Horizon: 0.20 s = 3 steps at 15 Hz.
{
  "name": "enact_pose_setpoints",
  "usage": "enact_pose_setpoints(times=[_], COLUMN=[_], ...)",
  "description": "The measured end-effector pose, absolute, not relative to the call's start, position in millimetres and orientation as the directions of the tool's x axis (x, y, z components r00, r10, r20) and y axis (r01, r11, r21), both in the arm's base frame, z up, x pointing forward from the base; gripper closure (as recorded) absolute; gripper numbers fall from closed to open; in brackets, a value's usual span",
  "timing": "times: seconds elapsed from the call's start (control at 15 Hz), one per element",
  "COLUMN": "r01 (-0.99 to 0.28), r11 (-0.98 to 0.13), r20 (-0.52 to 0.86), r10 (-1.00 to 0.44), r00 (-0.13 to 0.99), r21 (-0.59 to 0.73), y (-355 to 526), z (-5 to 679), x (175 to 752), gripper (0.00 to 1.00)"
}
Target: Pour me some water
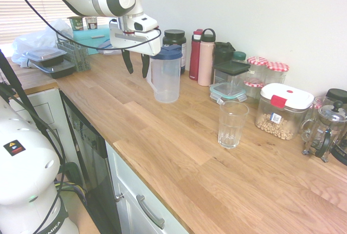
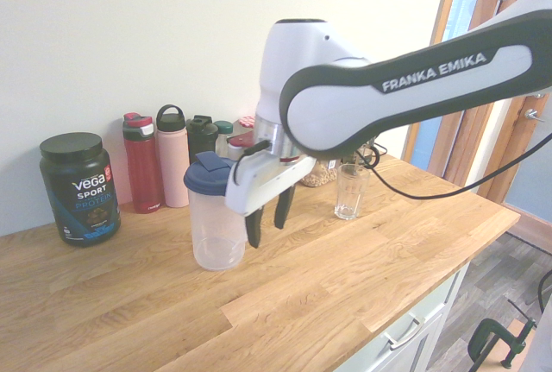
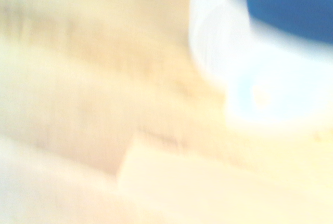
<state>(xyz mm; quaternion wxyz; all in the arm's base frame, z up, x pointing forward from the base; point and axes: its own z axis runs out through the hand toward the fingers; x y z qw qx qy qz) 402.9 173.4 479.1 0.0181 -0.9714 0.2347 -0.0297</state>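
Observation:
A clear plastic pitcher (image 1: pixel 165 79) with a blue lid stands upright on the wooden counter (image 1: pixel 179 147). My gripper (image 1: pixel 135 65) hangs just beside it on the side away from the glass, fingers open and pointing down, nothing between them. From the other side the gripper (image 2: pixel 267 221) shows in front of the pitcher (image 2: pixel 211 234), apart from its wall. A clear drinking glass (image 1: pixel 232 124) stands alone further along the counter; it shows again past the arm (image 2: pixel 348 192). The blurred wrist view catches the pitcher (image 3: pixel 260 78) and its blue lid.
Along the wall stand a black protein tub (image 2: pixel 78 186), a red bottle (image 1: pixel 195 55) and a pink bottle (image 1: pixel 205 57), several lidded jars and boxes (image 1: pixel 283 110), and a French press (image 1: pixel 325 131). Food containers (image 1: pixel 51 60) sit at the counter's far end.

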Motion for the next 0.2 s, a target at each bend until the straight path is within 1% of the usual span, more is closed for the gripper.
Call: enact_pose_setpoints(times=[0.2], r01=[-0.421], r11=[-0.907], r20=[0.011], r10=[-0.421], r00=[0.907], r21=[-0.009], y=[110.4], z=[488.2], x=[385.0], gripper=[0.00])
